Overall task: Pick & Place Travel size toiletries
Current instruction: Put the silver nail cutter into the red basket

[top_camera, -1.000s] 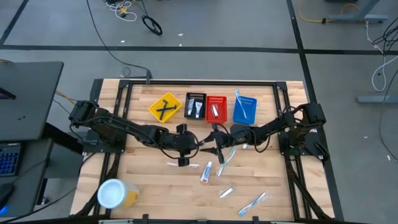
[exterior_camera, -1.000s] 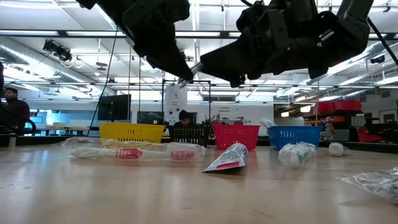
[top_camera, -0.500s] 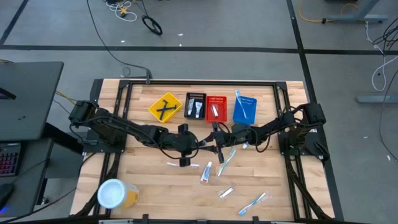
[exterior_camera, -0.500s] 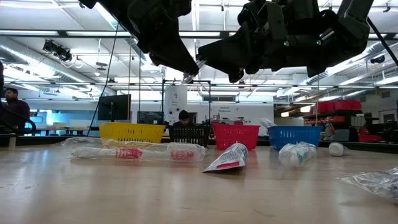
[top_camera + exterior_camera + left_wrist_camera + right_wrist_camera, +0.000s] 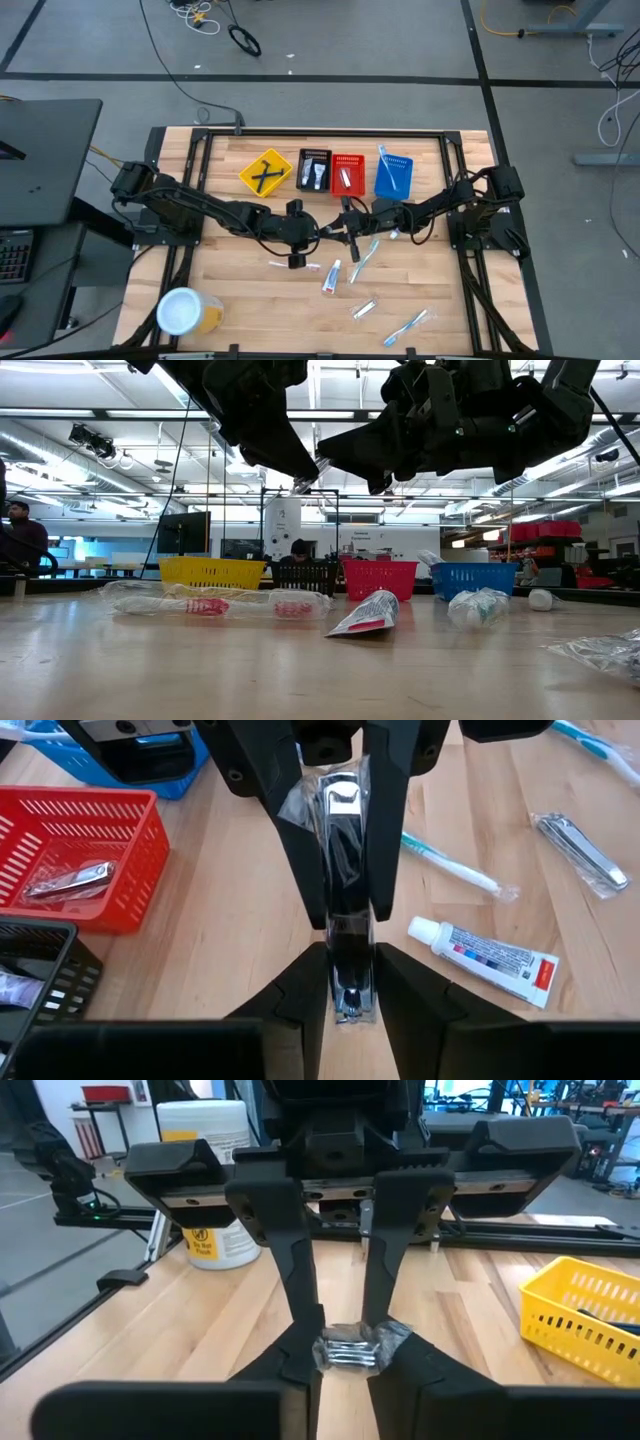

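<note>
A silvery nail clipper in clear wrap (image 5: 343, 870) hangs above the table's middle, between my two grippers, which face each other. My left gripper (image 5: 322, 237) comes from the table's left and is shut on one end. My right gripper (image 5: 345, 235) comes from the right and is shut on the other end (image 5: 350, 1351). In the low view the clipper (image 5: 305, 481) shows well above the tabletop. Loose toiletries lie below: a toothpaste tube (image 5: 331, 275), a wrapped toothbrush (image 5: 362, 253), a small packet (image 5: 363, 309), another toothbrush (image 5: 406, 326). My left gripper pinches the clipper's end nearest it (image 5: 346, 992) between its two fingers, slanting down from the table's left, fingers along the clipper. The clipper is lifted clear of the table and is tilted, its left end lower. My right gripper pinches the clipper's opposite end (image 5: 348, 1352), wrap included, between its two fingers. It comes level from the table's right, fingers along the clipper. Its fingers (image 5: 385, 870) reach along both long sides toward my left gripper's fingertips.
Four small baskets stand in a row at the far side: yellow (image 5: 266, 173), black (image 5: 314, 170), red (image 5: 347, 173) holding a clipper, blue (image 5: 393, 174) holding a toothbrush. A white-lidded yellow jar (image 5: 185, 311) stands near left. Bare wood lies at the near middle.
My right gripper has shut on the clipper's free end. My left gripper has kept its hold and its place. The clipper stays in the air.
</note>
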